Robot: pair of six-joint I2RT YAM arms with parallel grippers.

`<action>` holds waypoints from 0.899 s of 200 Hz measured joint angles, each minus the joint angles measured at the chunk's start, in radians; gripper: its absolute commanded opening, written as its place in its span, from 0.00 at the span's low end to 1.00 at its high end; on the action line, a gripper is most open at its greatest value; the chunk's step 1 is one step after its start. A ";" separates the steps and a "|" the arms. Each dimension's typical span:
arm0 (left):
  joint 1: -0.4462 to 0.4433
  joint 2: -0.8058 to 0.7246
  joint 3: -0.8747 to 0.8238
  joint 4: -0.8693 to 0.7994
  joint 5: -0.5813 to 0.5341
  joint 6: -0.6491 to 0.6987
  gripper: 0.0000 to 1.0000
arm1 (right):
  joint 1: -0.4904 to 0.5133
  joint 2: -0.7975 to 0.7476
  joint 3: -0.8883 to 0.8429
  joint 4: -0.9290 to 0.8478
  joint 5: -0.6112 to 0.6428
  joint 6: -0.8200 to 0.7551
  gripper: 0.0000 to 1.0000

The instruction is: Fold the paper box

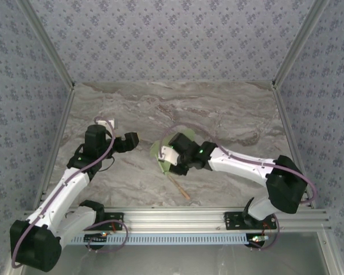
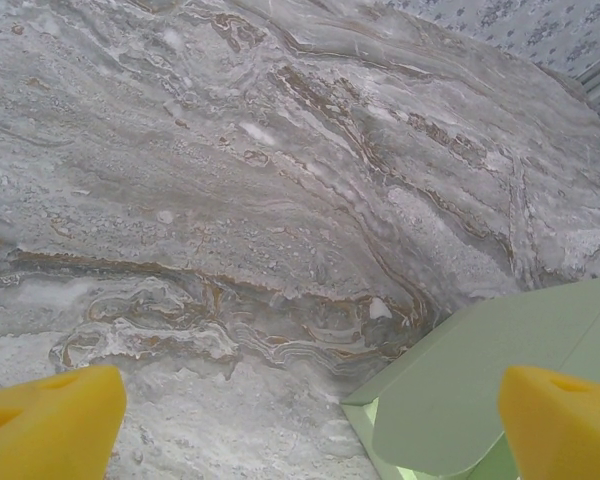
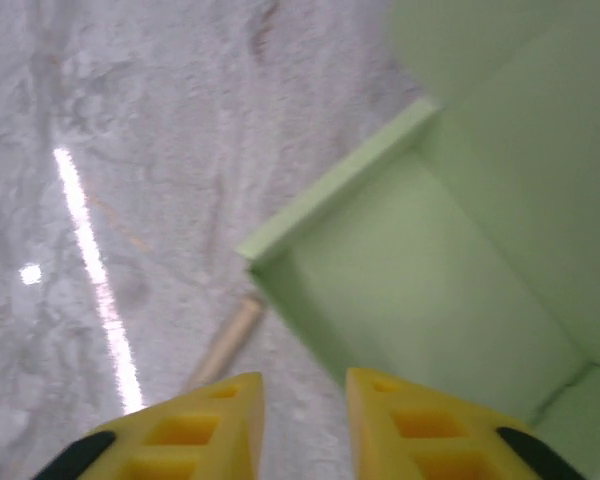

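The paper box is pale green card, partly folded, lying at the table's middle. In the right wrist view the paper box shows an open inside with upright walls and a flap. My right gripper is over its near-left wall. Its yellow fingers stand slightly apart, so the right gripper is open, with the wall's edge just ahead of the gap. My left gripper hovers left of the box. The left gripper is wide open over bare marble, with a flap of the paper box by its right finger.
A thin tan wooden stick lies on the marble table just in front of the box; the stick's end is just beside the box's corner. Patterned walls close in the back and both sides.
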 measured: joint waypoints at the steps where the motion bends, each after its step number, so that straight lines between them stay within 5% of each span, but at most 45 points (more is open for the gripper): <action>1: 0.000 0.000 0.000 0.000 0.000 0.000 0.96 | 0.006 0.001 -0.002 0.000 0.003 0.006 0.36; 36: 0.000 0.020 0.000 0.000 0.000 0.000 0.95 | 0.115 0.003 -0.072 -0.013 0.026 0.234 0.49; 90: 0.000 0.019 0.000 -0.003 0.000 0.000 0.95 | 0.114 0.088 -0.082 -0.079 0.079 0.443 0.50; 180: 0.000 0.017 0.000 -0.004 -0.003 0.004 0.95 | 0.108 0.221 -0.010 -0.140 0.123 0.463 0.14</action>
